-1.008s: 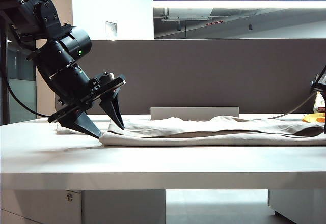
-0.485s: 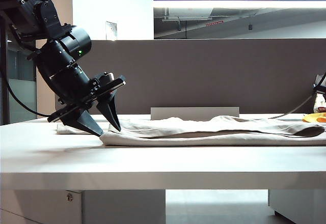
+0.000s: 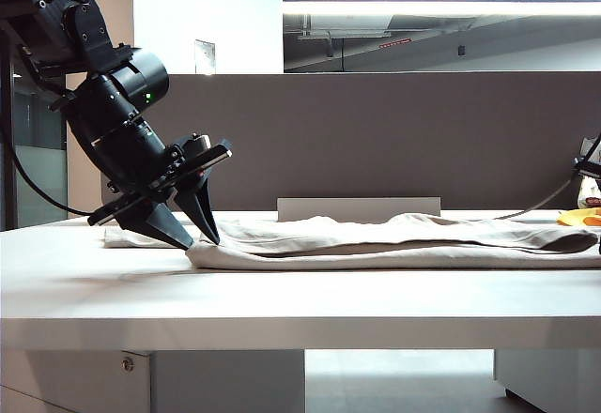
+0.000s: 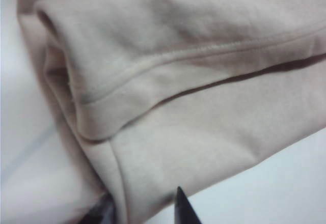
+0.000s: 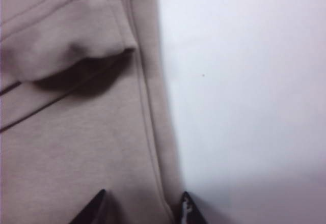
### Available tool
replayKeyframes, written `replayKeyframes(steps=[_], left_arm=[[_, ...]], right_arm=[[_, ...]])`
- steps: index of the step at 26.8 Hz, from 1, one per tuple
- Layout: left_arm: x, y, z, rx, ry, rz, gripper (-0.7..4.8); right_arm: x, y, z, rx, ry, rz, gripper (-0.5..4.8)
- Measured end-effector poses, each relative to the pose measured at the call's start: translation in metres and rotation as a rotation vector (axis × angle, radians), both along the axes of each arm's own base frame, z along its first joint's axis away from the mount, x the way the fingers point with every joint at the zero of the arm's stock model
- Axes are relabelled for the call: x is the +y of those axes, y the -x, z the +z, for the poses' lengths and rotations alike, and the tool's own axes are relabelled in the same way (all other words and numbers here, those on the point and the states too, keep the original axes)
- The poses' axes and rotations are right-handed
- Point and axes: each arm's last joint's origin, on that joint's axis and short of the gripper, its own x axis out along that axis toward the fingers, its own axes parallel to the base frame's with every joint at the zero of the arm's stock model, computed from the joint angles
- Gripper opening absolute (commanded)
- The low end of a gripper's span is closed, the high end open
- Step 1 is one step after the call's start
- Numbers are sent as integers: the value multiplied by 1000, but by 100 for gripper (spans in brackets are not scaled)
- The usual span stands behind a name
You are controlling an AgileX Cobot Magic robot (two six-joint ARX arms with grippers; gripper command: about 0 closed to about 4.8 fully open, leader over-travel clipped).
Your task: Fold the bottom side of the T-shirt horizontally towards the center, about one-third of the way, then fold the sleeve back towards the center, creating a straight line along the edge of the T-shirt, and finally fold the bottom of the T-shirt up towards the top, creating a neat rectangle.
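jaws of the left gripper (image 4: 140,211) and right gripper (image 5: 140,206) each straddle, narrowed, opposite end edges of the flat light beige cotton t-shirt (image 3: 404,242), which stretches lengthwise across the white desk (image 3: 282,305) between them.

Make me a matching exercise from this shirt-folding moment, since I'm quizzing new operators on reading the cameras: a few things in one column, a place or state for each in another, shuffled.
Things:
1. T-shirt
2. left gripper
3. right gripper
4. yellow object

Places or states:
A. at the far right edge of the exterior view, behind the cloth
B. fingertips straddling the shirt's stitched edge next to bare table, seen only in its wrist view
C. lying folded along the table
D. tips down at the shirt's left end, jaws narrowly apart around the fabric edge

Pairs: 1-C, 2-D, 3-B, 4-A
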Motion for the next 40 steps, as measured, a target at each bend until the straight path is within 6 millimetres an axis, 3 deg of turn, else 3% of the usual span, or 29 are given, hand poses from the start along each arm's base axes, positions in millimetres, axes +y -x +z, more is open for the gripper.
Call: replayKeyframes(steps=[2,12,24,28,32,40], left_arm=[[0,0,0,-2,-2,-2,70],[0,0,0,-8,-9,-14,-6],[4,7,-6,37,-110,-53,-6],[4,8,-6,45,-125,-60,-6],[5,11,-5,54,-137,-74,-6],[9,26,4,49,-147,-97,-6]], right_arm=[[1,0,-1,3,-7,4,79],[4,0,-4,12,-52,28,8],[6,8,-2,63,-61,83,-1],[6,15,8,68,-33,91,-1],[-1,21,25,27,-19,72,-1],[-19,38,22,131,-61,45,-1]])
